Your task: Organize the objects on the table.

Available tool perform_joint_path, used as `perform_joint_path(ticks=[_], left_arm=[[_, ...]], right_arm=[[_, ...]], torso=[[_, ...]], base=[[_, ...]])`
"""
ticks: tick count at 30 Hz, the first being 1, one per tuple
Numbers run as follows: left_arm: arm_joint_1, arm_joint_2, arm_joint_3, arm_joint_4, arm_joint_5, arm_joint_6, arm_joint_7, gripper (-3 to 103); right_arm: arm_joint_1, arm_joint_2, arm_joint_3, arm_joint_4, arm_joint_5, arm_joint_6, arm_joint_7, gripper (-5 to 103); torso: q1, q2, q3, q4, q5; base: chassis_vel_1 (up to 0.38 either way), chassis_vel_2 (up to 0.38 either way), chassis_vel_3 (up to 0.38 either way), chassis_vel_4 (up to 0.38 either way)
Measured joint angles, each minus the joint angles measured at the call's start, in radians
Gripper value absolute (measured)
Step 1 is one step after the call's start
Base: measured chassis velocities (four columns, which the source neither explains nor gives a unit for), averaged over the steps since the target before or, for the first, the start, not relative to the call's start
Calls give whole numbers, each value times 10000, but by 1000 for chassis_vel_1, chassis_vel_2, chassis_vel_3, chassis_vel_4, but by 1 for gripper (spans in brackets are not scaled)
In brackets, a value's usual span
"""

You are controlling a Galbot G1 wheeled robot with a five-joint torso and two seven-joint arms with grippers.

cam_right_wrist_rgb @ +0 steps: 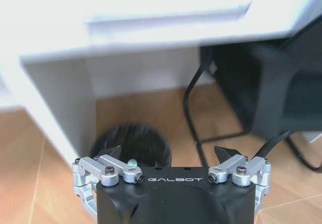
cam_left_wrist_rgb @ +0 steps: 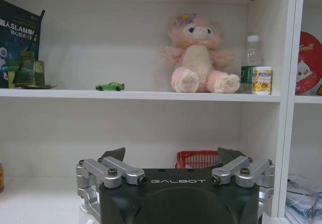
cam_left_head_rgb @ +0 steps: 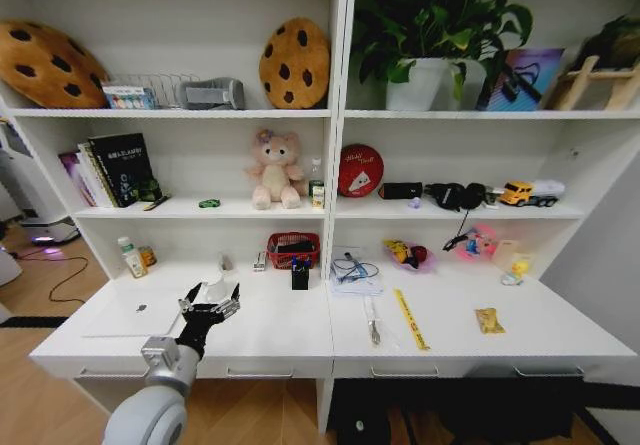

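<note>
My left gripper (cam_left_head_rgb: 212, 295) hovers open and holds nothing, just above the white table (cam_left_head_rgb: 290, 337), beside the right edge of the silver laptop (cam_left_head_rgb: 135, 312). In the left wrist view this gripper (cam_left_wrist_rgb: 172, 156) faces the shelving, its fingers spread wide. The tiny green toy car (cam_left_head_rgb: 208, 203) (cam_left_wrist_rgb: 110, 86) sits on the lower shelf, left of the pink teddy bear (cam_left_wrist_rgb: 197, 58). A slim pen (cam_left_head_rgb: 371, 320) lies on the table's right half. My right gripper (cam_right_wrist_rgb: 168, 153) hangs open below the desk edge, over the floor.
A red basket (cam_left_head_rgb: 292, 249) (cam_left_wrist_rgb: 197, 159) stands at the back of the table, with bottles (cam_left_head_rgb: 131, 258) at the back left. A yellow ruler (cam_left_head_rgb: 410, 318), cables (cam_left_head_rgb: 352, 269) and small toys (cam_left_head_rgb: 407, 254) lie on the right half. A black bin (cam_right_wrist_rgb: 132, 142) stands under the desk.
</note>
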Motion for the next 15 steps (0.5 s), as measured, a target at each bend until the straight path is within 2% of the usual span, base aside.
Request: perform_joint_path(ticks=[1,2,4,5,7,8,9,11,12,14,15], left_arm=[[0,0,0,0,0,1,-1,100],[0,0,0,0,0,1,-1,100],[0,0,0,0,1,0,0,100],[0,0,0,0,1,0,0,100],[0,0,0,0,0,0,0,100],[0,0,0,0,0,0,0,100],[0,0,0,0,0,0,0,100],[0,0,0,0,0,0,0,100],[0,0,0,0,0,0,-3,100],[0,0,0,0,0,0,1,100],[0,0,0,0,0,0,-1,100]], right_arm=[[-382,-159,227,760,-170,186,-36,100],[-382,-159,227,760,-170,186,-36,100],[-992,-348,630,2077,-1149,668,-281,100],[-992,-348,630,2077,-1149,668,-281,100],[-1230,-108,864,3220,-2415,924,-261,100],[-1230,-108,864,3220,-2415,924,-261,100],[-993,112,906,3920,-3002,904,-126,100],[-720,188,923,4309,-3207,741,-96,100],[-100,185,1086,4872,-3317,219,-261,100],[173,140,1215,5022,-3292,-37,-422,100],[785,-102,1649,5143,-3126,-554,-1057,100]], torso=[[0,-1,1,-1,-1],[0,-1,1,-1,-1],[0,0,1,0,-2],[0,0,1,0,-2],[0,0,1,-7,0],[0,0,1,-7,0],[-1,0,1,-5,-2],[0,0,1,-7,-1],[0,0,2,-2,-1],[0,-1,2,-2,-1],[2,-2,2,1,-3]], base=[[0,0,0,0],[0,0,0,0],[0,0,0,0],[0,0,0,0],[0,0,0,0],[0,0,0,0],[0,0,0,0],[0,0,0,0],[0,0,0,0],[0,0,0,0],[0,0,0,0]])
